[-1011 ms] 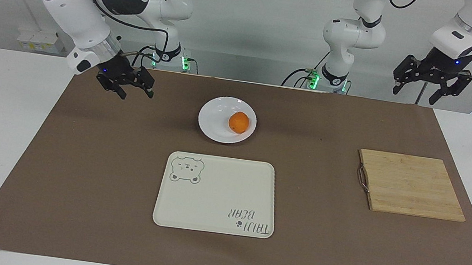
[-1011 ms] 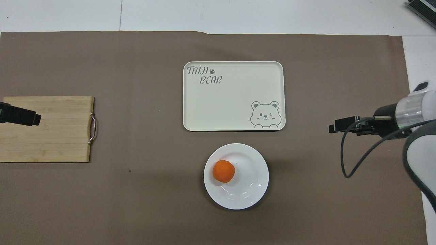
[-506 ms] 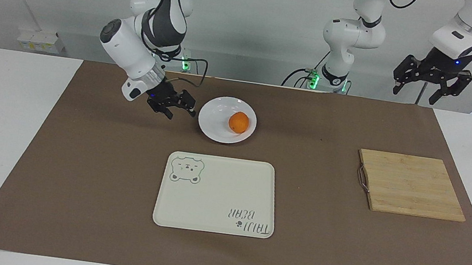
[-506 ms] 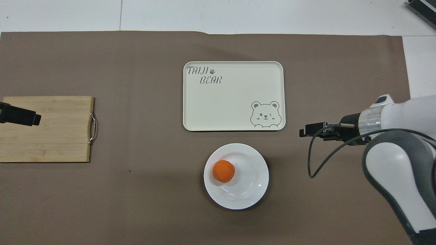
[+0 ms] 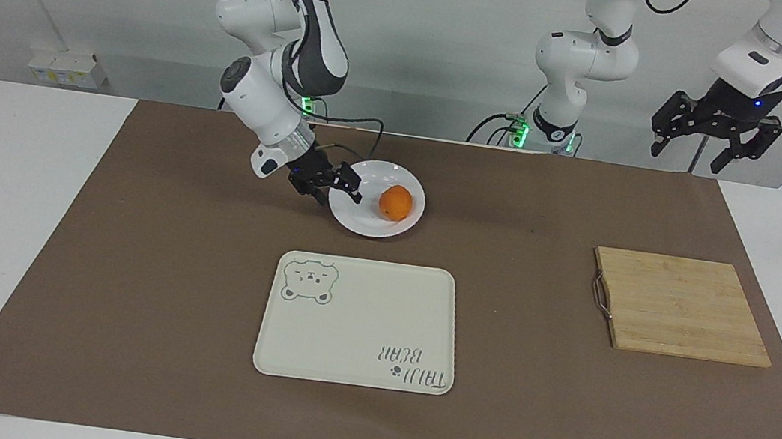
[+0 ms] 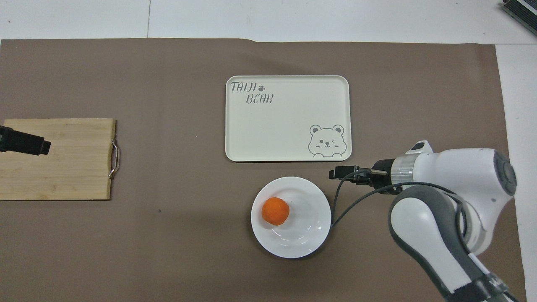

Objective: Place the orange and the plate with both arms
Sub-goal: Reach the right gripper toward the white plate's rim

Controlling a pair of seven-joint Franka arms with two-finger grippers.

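Orange [image 5: 395, 202] resting on plate [image 5: 361, 218], off-centre toward the left arm's end of the table; plate flat on brown mat [image 5: 130, 253], nearer the robots than tray [image 5: 351, 350] and just apart from it. Right gripper [image 5: 344, 185] low at the plate's rim on the right arm's side, fingers spread, nothing held, apparently about to take the rim. Left gripper [image 5: 711, 137] raised over the mat's edge near board [image 5: 682, 307], fingers apart, empty, waiting. Risks from here: coming in too low and shoving the plate sideways instead of straddling the rim; a shallow, glossy rim slipping out of a thin pinch; any tilt on lifting by one edge likely sending the orange rolling off, since nothing holds it. A nudge on the rim alone could also start the orange rolling.
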